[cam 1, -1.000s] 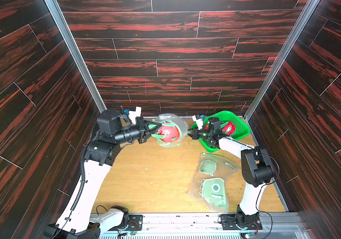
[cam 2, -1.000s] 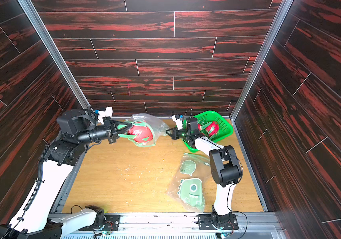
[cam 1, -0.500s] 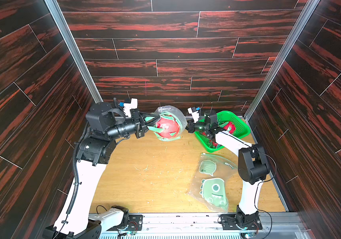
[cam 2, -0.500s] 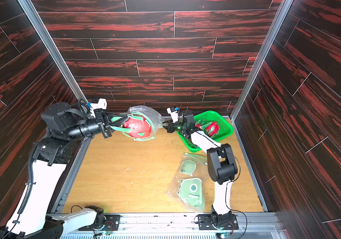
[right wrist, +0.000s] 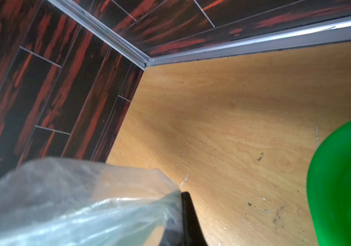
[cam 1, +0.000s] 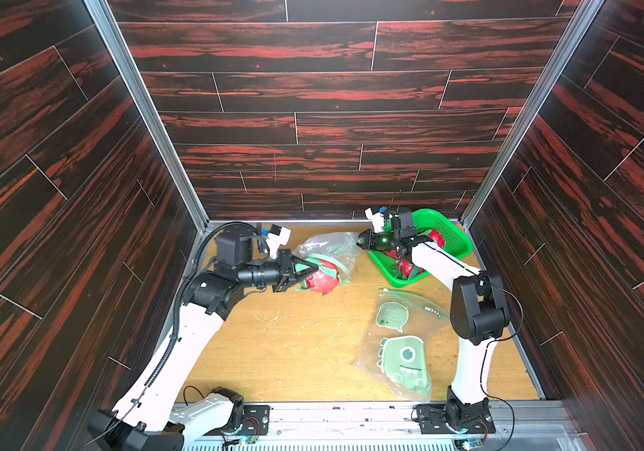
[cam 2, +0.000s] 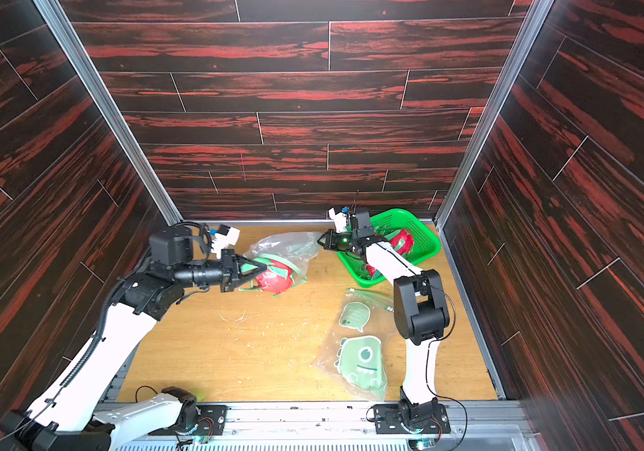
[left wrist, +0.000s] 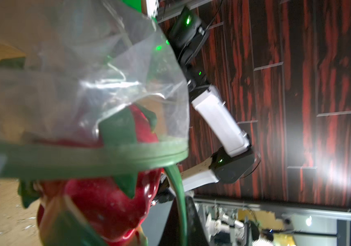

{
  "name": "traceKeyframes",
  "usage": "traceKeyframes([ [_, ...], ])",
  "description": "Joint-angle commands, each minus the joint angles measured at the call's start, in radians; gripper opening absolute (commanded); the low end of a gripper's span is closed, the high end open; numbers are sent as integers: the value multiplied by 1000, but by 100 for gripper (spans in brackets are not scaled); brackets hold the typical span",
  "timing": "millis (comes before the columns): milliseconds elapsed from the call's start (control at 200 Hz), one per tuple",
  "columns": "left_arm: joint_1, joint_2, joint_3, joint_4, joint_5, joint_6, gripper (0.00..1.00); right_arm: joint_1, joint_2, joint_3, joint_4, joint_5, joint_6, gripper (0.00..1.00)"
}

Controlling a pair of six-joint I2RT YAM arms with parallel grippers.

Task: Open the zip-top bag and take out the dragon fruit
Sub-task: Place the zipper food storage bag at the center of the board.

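A clear zip-top bag with a green zip rim hangs stretched between both arms above the back of the table. My left gripper is shut on the green rim at the bag's mouth. My right gripper is shut on the bag's far end, held lower. A red dragon fruit with green scales sits in the mouth, partly sticking out past the rim.
A green perforated basket stands in the back right corner with red fruits in it, under the right arm. An empty bag with green cartoon prints lies flat at the front right.
My left gripper has come down and toward the front with the bag's mouth, while the right gripper kept the far end at the same height. The dragon fruit has come lower with the mouth.
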Motion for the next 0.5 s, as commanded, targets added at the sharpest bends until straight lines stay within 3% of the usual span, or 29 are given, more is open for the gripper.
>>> traceKeyframes([
  [0,-15,-5,-13,-41,72,176,0,-5,-13,61,-53,37,62,0],
  [150,-102,-32,-22,-2,111,197,0,-16,47,155,-116,87,70,0],
  [230,-132,-37,8,89,125,132,0,-16,87,189,-130,104,60,0],
  [361,-173,-8,146,112,143,106,0,-3,153,241,-185,131,14,0],
  [491,-178,24,249,246,158,-20,0,7,196,250,-191,162,-13,0],
])
